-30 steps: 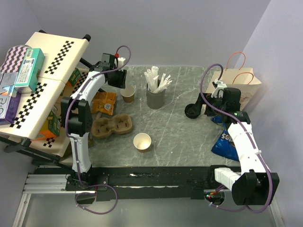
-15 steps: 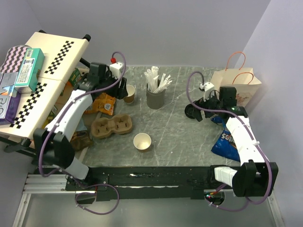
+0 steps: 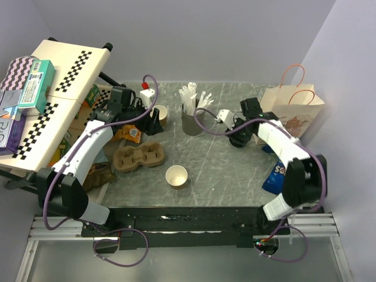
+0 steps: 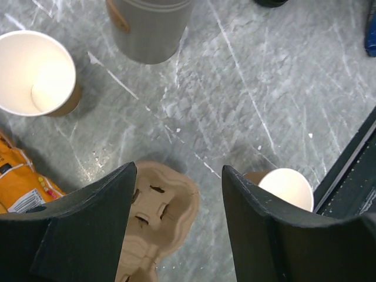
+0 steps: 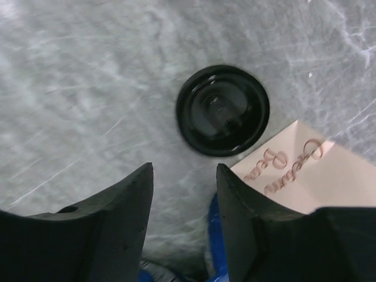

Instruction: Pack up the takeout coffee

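Observation:
Two open kraft-paper coffee cups stand on the table: one at the back [image 3: 160,113] [image 4: 35,73], one near the front [image 3: 177,176] [image 4: 286,185]. A black lid [image 3: 237,140] [image 5: 222,110] lies flat on the table next to the paper bag. My left gripper [image 3: 153,124] [image 4: 179,176] hangs open and empty just left of the back cup, above the cardboard carrier's [image 3: 140,155] [image 4: 155,211] edge. My right gripper [image 3: 239,130] [image 5: 184,170] hovers open and empty over the table, with the lid just ahead of its fingertips.
A grey cup of white sticks [image 3: 192,120] [image 4: 147,29] stands mid-table. A paper bag with handles [image 3: 294,108] [image 5: 294,164] and a blue chip bag [image 3: 276,173] lie at the right. An orange snack bag [image 3: 130,126] [image 4: 17,188] lies at the left, beside a shelf rack of boxes [image 3: 35,100].
My left gripper swung from behind the back cup to its near-left side and opened wider. My right arm reached left over the lid, and its jaws narrowed.

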`<state>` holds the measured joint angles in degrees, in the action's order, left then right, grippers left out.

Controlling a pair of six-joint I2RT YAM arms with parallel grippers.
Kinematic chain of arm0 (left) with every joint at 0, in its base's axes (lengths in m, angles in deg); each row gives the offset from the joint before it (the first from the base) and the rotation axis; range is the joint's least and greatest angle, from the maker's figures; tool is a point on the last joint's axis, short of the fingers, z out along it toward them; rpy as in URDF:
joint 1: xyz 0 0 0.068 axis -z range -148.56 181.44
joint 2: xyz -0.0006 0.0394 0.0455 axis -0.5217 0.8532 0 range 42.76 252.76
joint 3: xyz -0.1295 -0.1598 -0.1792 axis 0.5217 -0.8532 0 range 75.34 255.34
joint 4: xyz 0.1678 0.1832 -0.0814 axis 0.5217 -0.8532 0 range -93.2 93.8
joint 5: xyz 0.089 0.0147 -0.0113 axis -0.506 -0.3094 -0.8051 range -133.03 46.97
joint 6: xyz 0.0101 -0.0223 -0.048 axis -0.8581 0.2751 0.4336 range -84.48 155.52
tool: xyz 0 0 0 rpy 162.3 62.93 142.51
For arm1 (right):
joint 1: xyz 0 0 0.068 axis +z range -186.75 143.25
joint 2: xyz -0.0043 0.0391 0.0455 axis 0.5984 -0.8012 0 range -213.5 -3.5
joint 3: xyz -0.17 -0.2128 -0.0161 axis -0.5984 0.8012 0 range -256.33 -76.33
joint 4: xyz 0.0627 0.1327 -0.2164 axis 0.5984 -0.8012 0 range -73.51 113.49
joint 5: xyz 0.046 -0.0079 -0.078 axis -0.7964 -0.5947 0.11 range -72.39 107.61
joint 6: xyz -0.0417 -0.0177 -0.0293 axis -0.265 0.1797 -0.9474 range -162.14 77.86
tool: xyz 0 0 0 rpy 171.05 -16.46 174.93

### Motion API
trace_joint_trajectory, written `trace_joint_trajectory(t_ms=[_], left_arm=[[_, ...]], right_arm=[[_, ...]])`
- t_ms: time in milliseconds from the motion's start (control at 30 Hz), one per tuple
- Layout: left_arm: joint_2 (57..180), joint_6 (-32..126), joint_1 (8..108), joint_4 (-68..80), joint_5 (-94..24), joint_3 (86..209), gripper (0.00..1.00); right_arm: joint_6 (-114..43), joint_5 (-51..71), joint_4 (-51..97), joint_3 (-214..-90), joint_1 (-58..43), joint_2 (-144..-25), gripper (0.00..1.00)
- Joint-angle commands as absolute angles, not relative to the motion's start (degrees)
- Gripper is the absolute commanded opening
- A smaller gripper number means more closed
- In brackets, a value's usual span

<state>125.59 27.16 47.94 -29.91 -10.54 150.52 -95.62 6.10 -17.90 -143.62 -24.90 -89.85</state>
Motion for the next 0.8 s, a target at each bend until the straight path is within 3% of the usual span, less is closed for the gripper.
trace_joint_trajectory(t_ms=[0,200,767], left_arm=[[122.5,26.2,48.1,-28.9,-7.5,149.9,0.66],[120.9,25.5,48.1,-29.8,-8.1,148.3,0.66],[125.8,25.4,48.1,-34.4,-7.7,154.8,0.66]], right_arm=[[-91.4,15.9,-21.3,-151.5,-24.8,-98.6,0.51],[-73.9,17.5,-20.8,-157.4,-26.0,-102.7,0.55],[-66.1,17.9,-22.1,-163.3,-31.6,-113.2,0.5]])
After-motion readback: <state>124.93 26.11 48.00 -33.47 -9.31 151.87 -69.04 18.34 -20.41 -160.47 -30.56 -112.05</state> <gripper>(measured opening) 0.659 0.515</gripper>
